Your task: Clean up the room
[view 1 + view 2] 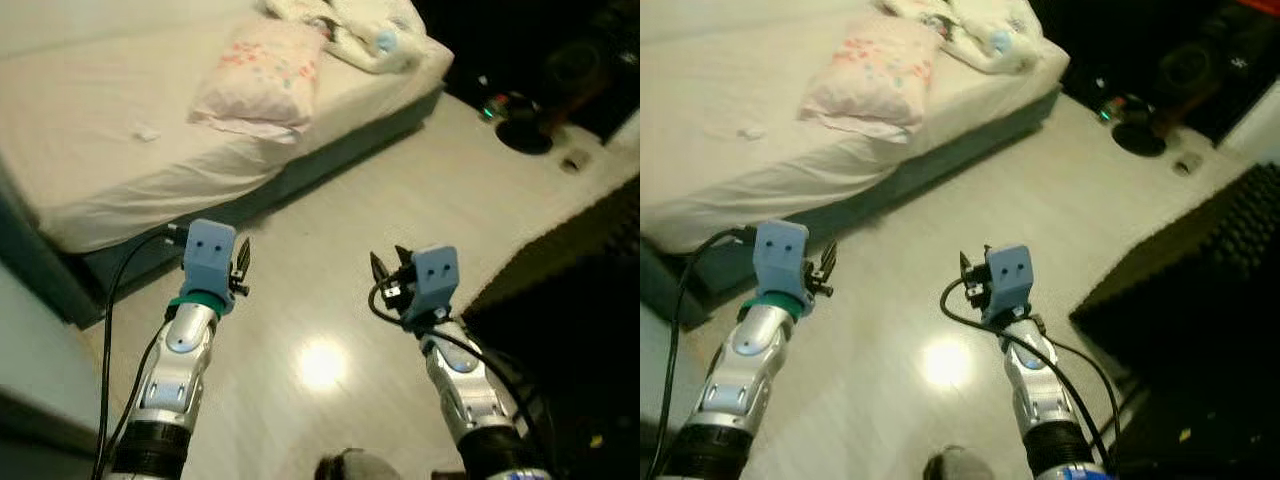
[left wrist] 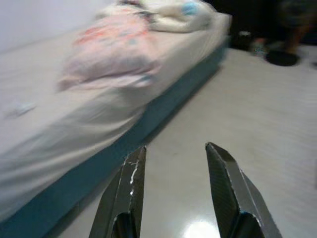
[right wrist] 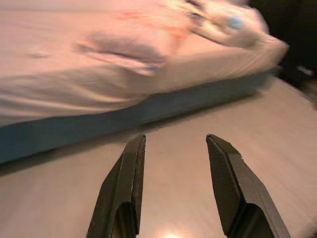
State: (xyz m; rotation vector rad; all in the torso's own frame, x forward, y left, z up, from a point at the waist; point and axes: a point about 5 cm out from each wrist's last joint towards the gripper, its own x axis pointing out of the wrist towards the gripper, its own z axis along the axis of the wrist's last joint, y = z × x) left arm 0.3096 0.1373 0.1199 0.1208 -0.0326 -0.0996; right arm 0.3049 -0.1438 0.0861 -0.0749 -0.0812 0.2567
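A bed [image 1: 120, 170] with a cream sheet and a teal base stands ahead on the left. On it lie a pink patterned pillow [image 1: 262, 75], a bundle of white bedding [image 1: 350, 30] at the far corner, and a small white scrap [image 1: 147, 132]. My left gripper [image 1: 242, 262] hangs open over the pale floor just short of the bed's base. My right gripper [image 1: 385, 268] is open too, over bare floor to the right. Both wrist views look past empty black fingers [image 2: 126, 191] at the bed and the pillow [image 3: 129, 47].
A dark textured mat [image 1: 570, 290] covers the floor at the right. A round black object [image 1: 522, 130] and a small green light [image 1: 490, 110] lie by dark furniture at the back right. Pale floor [image 1: 400, 190] runs between bed and mat.
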